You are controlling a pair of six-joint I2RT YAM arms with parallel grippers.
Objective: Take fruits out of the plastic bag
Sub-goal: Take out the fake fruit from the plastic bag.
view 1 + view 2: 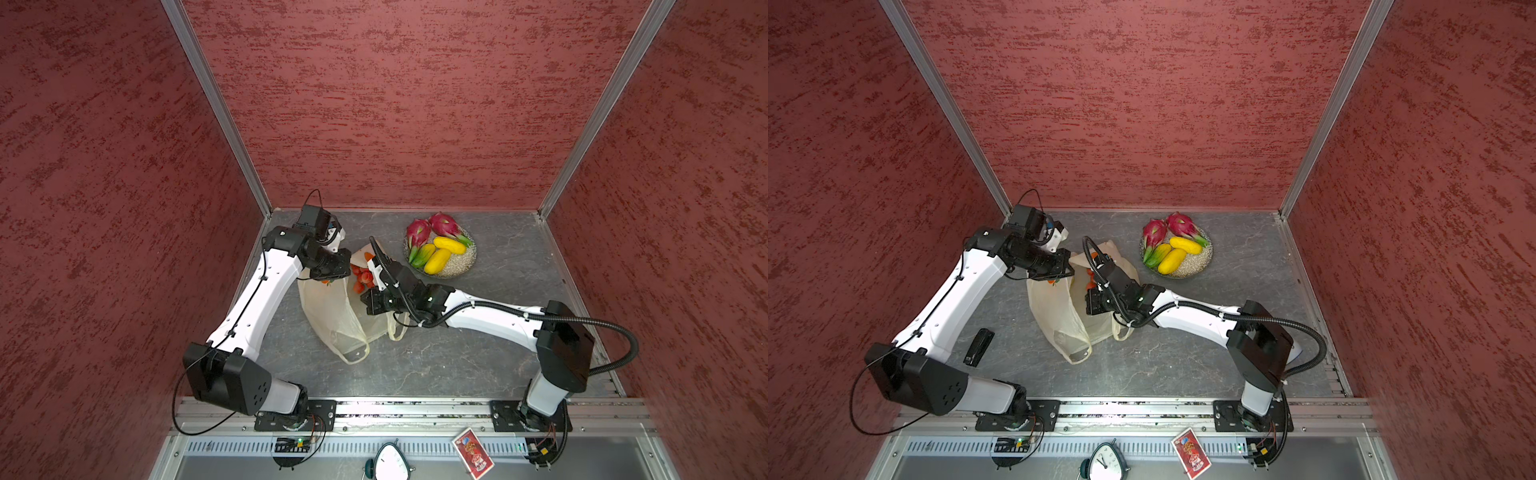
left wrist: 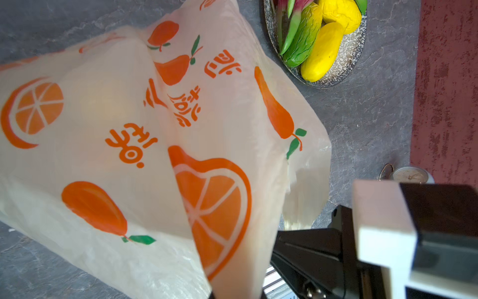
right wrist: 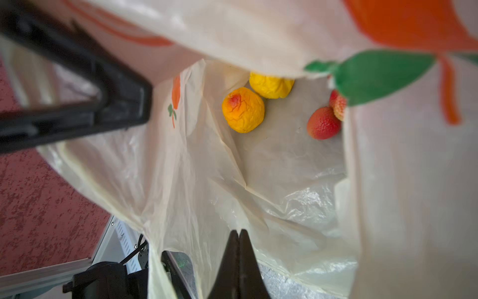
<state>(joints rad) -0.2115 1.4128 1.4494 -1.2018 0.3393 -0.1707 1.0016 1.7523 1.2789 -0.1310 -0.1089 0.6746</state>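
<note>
Mouth of the plastic bag (image 1: 332,316) held up on the grey table (image 1: 457,361), fruit inside.

Red textured walls (image 1: 374,104) box in the stone-look slab. On the left, the left arm (image 1: 266,299) arches up and over, and the left gripper (image 1: 329,272) is clamped on the bag's rim. In the centre, the right arm (image 1: 490,316) stretches low, and the right gripper (image 3: 239,233) is in the mouth, jaws pressed tip to tip. I cannot tell whether film is nipped. Deep inside lie an orange (image 3: 243,110), a yellow fruit (image 3: 271,85) and red berries (image 3: 324,126). To the right, dragon fruits (image 1: 432,228) and mangoes (image 1: 440,257) sit on the speckled plate (image 1: 465,268). The bag's orange lettering (image 2: 178,108) shows upside down, and I can't read it.
</note>
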